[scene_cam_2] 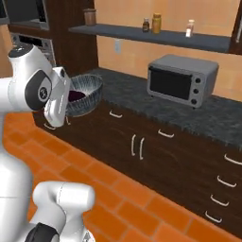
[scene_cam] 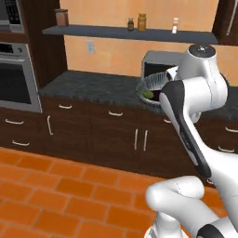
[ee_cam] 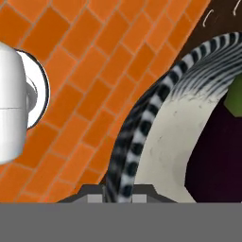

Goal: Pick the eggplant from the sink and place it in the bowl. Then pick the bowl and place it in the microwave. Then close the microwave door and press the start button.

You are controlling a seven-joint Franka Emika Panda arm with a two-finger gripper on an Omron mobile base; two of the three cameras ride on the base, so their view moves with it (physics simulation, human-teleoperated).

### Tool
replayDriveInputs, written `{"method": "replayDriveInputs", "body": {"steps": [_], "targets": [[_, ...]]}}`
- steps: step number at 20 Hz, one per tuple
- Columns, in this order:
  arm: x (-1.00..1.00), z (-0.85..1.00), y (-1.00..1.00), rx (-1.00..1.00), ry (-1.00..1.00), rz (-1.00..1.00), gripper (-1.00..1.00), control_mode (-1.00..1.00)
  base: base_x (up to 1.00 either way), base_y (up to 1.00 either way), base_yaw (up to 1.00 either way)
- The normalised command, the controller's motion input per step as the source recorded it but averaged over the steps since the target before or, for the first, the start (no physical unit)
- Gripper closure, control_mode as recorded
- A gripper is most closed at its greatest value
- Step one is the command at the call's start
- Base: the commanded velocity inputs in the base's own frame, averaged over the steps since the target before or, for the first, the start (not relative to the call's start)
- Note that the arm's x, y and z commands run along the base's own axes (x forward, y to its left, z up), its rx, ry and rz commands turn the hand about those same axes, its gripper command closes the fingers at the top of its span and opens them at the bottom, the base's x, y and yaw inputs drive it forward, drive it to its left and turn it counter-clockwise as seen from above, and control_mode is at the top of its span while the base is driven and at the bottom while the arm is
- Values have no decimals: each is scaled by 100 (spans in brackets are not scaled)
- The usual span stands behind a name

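Aloft: gripper (ee_cam: 118,193) clamps bowl (scene_cam_2: 87,92) rim, eggplant (ee_cam: 215,156) inside.

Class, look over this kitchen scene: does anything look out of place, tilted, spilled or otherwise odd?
Nothing is spilled or broken. One oddity: the bowl is not on the counter but held in the air over the floor, clamped at its rim by the end effector. The eggplant lies inside it.

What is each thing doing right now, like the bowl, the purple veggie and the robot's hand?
bowl: lifted off the counter, held by its rim.
eggplant: lying inside the bowl.
gripper: shut on the bowl's rim.
small silver toaster oven: on the counter, door closed.
oven: door closed.
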Motion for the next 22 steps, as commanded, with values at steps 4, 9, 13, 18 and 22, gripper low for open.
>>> {"method": "replayDriveInputs", "body": {"steps": [4, 9, 13, 18, 22], "targets": [[0, 0, 0, 0, 0, 0, 100, 100, 90, 0, 67], [0, 0, 0, 0, 0, 0, 100, 100, 79, 0, 69], [0, 0, 0, 0, 0, 0, 100, 100, 100, 1, 43], [0, 0, 0, 0, 0, 0, 100, 100, 89, 21, -26], [0, 0, 0, 0, 0, 0, 100, 100, 75, 38, -59]]}}
